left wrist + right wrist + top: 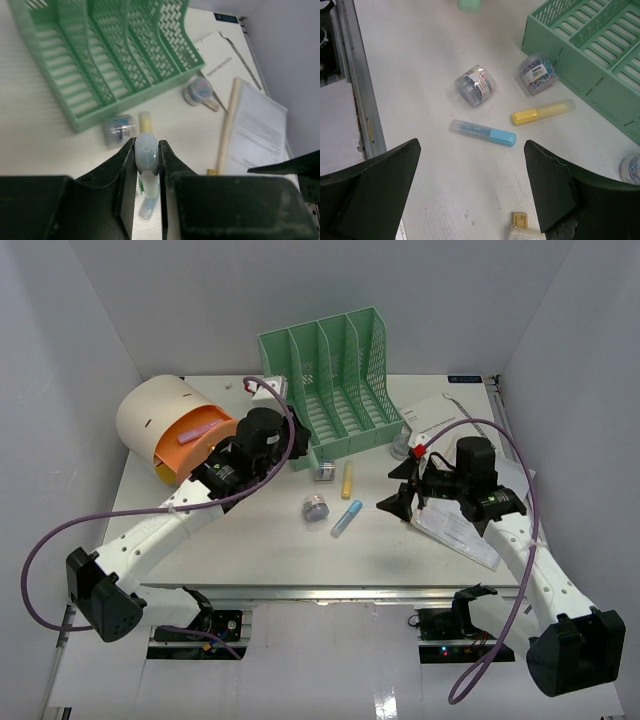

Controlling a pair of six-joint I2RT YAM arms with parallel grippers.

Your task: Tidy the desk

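The desk (260, 550) is a white tabletop with a metal rail along its front. My left gripper (296, 454) hangs just in front of the green mesh file rack (335, 380), shut on a green highlighter (147, 152) that stands clamped between the jaws above the desk. My right gripper (398, 490) stands wide open over the desk right of centre, holding nothing. In the right wrist view a blue highlighter (482, 133) lies on the desk beyond the open right gripper (471, 144), and a yellow highlighter (543, 111) lies further on.
Two paper-clip jars (315, 508) (324, 472) sit mid-desk, a third (400, 447) by the rack's right corner. Loose papers (465, 530) and a notebook (440, 420) lie at the right. A cream cylinder holder (160, 420) with an orange insert lies at the left.
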